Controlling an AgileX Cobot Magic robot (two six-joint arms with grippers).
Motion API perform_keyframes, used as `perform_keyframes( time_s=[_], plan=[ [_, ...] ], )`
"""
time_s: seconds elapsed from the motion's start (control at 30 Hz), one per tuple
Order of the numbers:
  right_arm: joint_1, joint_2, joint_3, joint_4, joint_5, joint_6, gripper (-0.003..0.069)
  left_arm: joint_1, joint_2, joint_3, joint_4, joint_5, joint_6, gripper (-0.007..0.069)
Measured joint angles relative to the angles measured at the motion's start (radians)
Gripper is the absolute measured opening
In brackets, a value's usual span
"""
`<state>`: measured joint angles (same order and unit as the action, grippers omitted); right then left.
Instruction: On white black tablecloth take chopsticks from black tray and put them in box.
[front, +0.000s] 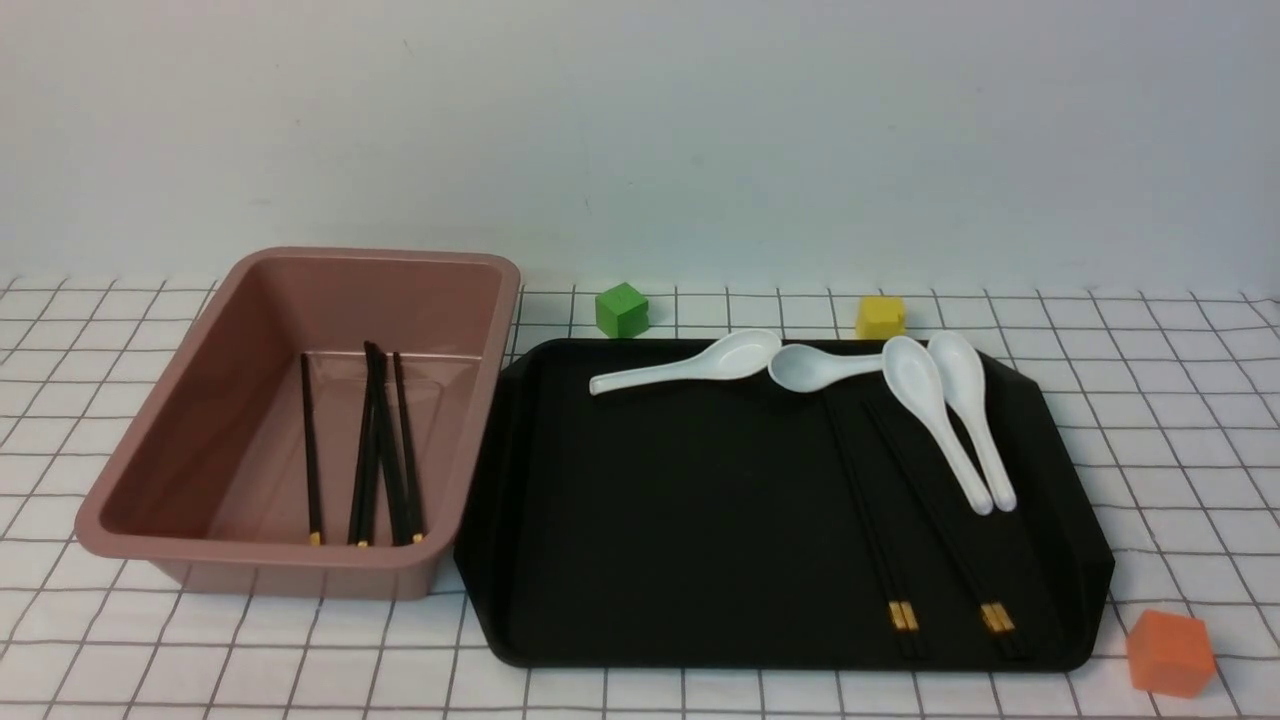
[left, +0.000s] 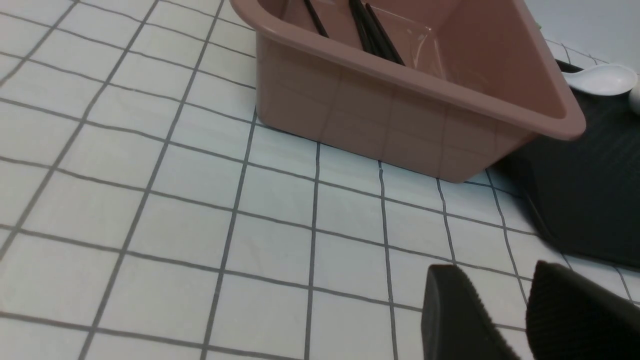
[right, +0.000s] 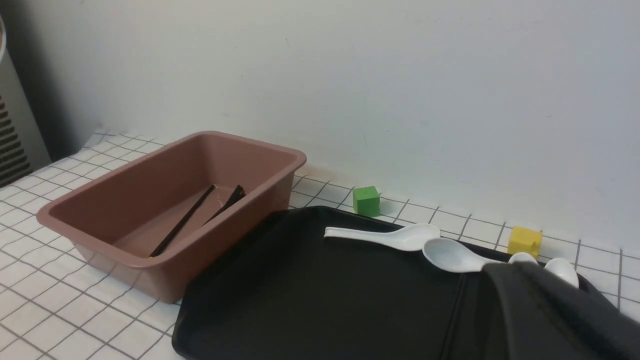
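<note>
Chopsticks (front: 380, 450) lie in the box (front: 150, 440) — others on the black tray (front: 680, 520).

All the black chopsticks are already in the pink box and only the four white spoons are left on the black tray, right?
Not quite. Two pairs of chopsticks still lie on the black tray, beside the four white spoons, as the front view shows. The pink box holds the others.
</note>
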<state>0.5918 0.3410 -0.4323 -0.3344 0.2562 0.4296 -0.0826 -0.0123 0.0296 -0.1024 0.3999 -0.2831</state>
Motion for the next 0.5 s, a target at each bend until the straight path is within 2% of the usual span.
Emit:
perform_keyframes(
  time_s=[0.37,0.5],
  plan=[
    [0.000,0.000,0.000,0.016,0.007,-0.001,0.0017,0.000,0.000,0.000,0.000,0.000,0.000,0.0238],
    [0.000,0.005,0.004,0.151,0.011,-0.106,0.0022,0.000,0.000,0.000,0.000,0.000,0.000,0.0238]
  ],
)
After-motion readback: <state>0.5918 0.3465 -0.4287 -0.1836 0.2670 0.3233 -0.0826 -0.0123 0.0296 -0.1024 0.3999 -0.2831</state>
